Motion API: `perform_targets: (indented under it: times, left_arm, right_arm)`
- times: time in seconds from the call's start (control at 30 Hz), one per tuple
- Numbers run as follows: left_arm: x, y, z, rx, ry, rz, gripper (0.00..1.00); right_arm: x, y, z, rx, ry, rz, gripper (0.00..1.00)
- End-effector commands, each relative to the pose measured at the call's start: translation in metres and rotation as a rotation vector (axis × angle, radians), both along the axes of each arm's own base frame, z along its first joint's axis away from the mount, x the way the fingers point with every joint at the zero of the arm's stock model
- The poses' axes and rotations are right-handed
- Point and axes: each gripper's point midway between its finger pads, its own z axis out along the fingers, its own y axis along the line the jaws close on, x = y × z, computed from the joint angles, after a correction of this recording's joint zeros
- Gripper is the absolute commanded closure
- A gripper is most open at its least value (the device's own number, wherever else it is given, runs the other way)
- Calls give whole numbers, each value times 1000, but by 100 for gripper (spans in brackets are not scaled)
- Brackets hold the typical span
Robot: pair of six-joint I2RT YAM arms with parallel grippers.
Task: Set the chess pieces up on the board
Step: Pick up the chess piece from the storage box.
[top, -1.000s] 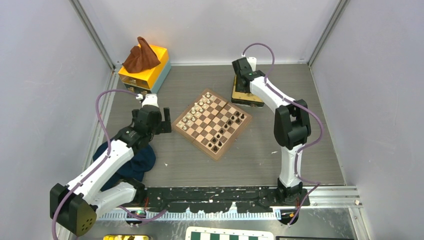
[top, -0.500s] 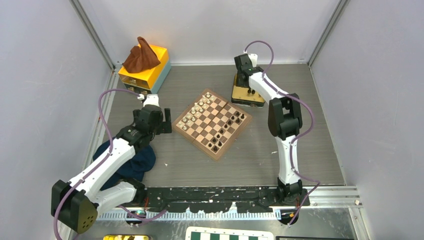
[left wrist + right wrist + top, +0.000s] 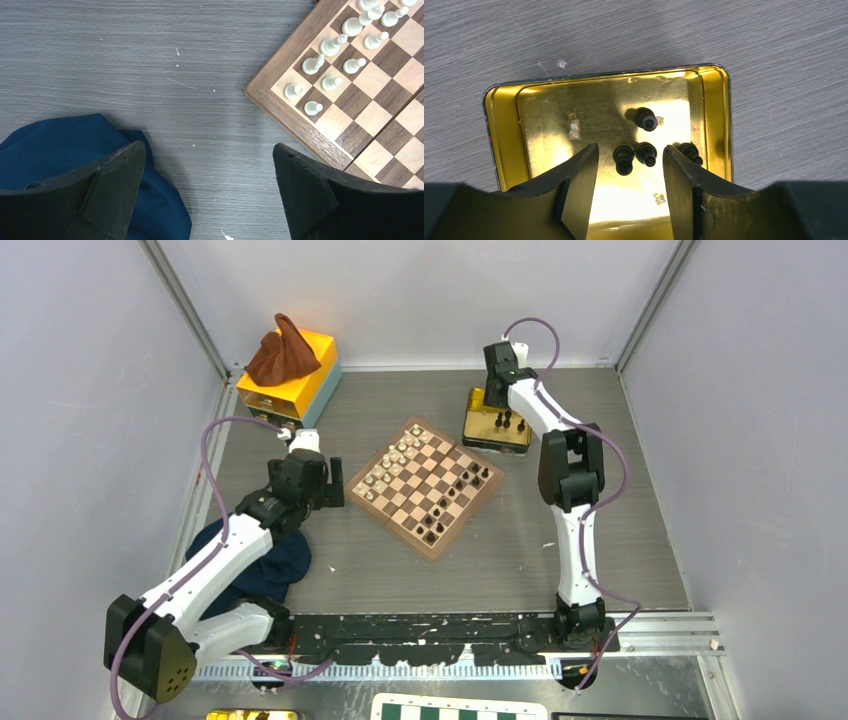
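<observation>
right gripper [image 3: 630, 149]: jaws half open, empty, above gold tin [image 3: 504, 132] holding four black chess pieces [image 3: 645, 120] | left gripper [image 3: 208, 149]: spread, empty, between blue cloth [image 3: 60, 145] and board [image 3: 295, 121]

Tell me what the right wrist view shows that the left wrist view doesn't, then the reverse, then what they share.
Only the right wrist view: a gold tin holding four black chess pieces, with the right gripper above them.
Only the left wrist view: a corner of the wooden chessboard carrying cream pieces, a blue cloth, and the left gripper.
Both: the grey wood-grain table, and black fingers spread open, holding nothing.
</observation>
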Motion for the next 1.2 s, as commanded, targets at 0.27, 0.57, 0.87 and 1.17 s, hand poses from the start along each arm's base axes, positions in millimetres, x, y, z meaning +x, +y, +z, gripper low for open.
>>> perform_targets:
  times: [0.27, 0.57, 0.87, 1.17]
  left_arm:
    - [7, 4, 5, 17, -29, 15, 0]
    - [8, 3, 4, 16, -29, 14, 0]
    - [9, 3, 3, 13, -26, 15, 0]
    - [9, 2, 1, 13, -22, 15, 0]
  right_arm:
    - [12, 15, 12, 41, -36, 47, 49]
    - [10, 17, 4, 44, -14, 58, 57]
    - [7, 17, -2, 44, 2, 60, 64]
    - [5, 14, -9, 38, 18, 57, 67]
